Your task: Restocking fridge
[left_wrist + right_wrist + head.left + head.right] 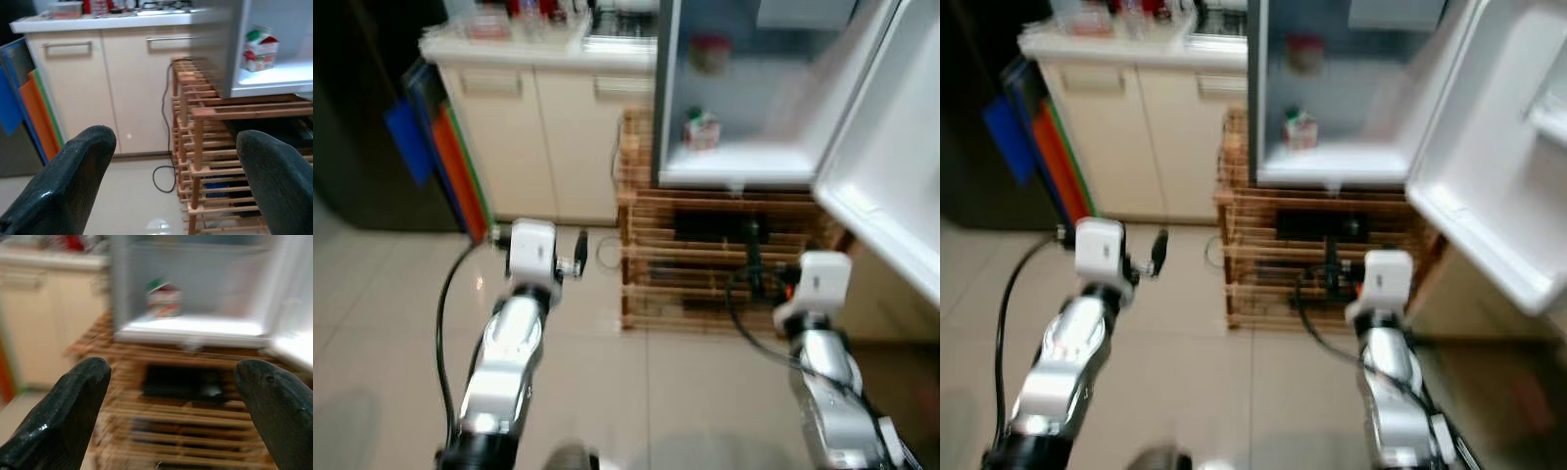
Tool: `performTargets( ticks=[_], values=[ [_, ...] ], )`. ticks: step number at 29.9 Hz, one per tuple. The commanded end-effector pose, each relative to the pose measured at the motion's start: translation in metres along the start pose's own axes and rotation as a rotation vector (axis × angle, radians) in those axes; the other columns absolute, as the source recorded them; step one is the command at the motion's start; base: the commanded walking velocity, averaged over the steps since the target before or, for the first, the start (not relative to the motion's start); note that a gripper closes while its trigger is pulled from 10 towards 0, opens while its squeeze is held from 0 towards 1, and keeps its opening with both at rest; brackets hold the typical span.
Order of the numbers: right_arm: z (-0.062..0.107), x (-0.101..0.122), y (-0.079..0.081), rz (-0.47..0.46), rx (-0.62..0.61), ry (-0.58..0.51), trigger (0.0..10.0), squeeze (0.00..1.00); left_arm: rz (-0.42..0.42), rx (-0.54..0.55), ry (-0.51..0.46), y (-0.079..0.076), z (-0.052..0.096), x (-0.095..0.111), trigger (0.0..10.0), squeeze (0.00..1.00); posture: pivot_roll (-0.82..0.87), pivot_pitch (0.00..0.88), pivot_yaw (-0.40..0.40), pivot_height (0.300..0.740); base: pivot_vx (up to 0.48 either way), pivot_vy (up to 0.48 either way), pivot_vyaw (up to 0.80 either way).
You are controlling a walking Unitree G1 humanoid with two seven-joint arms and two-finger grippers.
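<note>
The fridge [734, 166] sits on a wooden rack [705, 264], ahead of the right gripper's fingers [73, 411]. A carton [164, 298] stands inside. The cupboard [98, 93] is ahead of the left gripper's fingers [73, 181], left of the rack.

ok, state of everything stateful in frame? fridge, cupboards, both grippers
fridge door: swung open, shelves bare
fridge: open; carton upright on the lower shelf, a jar above it
cupboard doors: shut
left gripper: open, holding nothing
right gripper: open, holding nothing
wooden rack: standing under the fridge, cable trailing beside it
</note>
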State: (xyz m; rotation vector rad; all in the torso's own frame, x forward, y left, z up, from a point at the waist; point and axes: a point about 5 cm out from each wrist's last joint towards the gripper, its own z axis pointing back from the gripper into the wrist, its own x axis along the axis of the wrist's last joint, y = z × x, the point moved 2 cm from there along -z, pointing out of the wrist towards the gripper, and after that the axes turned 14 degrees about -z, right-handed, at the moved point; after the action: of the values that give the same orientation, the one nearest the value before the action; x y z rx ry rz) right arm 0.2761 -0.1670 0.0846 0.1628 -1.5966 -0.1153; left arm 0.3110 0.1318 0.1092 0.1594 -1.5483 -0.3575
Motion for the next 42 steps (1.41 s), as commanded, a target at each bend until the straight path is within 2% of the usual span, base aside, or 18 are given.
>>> performTargets(
  ticks=[1,2,14,27,42],
  values=[
    [-0.004,0.008,0.011,0.015,0.051,-0.028,10.0,0.00,-0.003,-0.011,-0.027,-0.001,-0.003,0.008,10.0,0.00,0.02,0.033,0.008,0.740,0.000,0.000,0.00],
    [-0.005,0.010,0.018,0.022,0.077,-0.032,10.0,0.00,-0.026,-0.017,-0.033,-0.002,-0.004,0.009,10.0,0.00,0.02,0.032,0.009,0.740,0.000,0.000,0.00],
    [-0.006,0.007,0.026,0.034,0.093,-0.014,10.0,0.00,-0.018,-0.040,-0.055,-0.006,-0.004,0.011,10.0,0.00,0.02,0.035,0.009,0.740,0.368,-0.281,0.00],
    [-0.010,0.005,0.019,0.041,0.082,0.005,10.0,0.00,-0.037,-0.059,-0.101,-0.011,-0.003,0.017,10.0,0.00,0.02,0.026,0.007,0.740,0.284,-0.373,0.00],
    [-0.010,0.000,0.006,0.004,0.015,0.025,10.0,0.00,-0.047,-0.067,-0.103,-0.011,-0.008,0.017,10.0,0.00,0.01,0.011,0.024,0.740,0.000,0.000,0.00]
  ],
)
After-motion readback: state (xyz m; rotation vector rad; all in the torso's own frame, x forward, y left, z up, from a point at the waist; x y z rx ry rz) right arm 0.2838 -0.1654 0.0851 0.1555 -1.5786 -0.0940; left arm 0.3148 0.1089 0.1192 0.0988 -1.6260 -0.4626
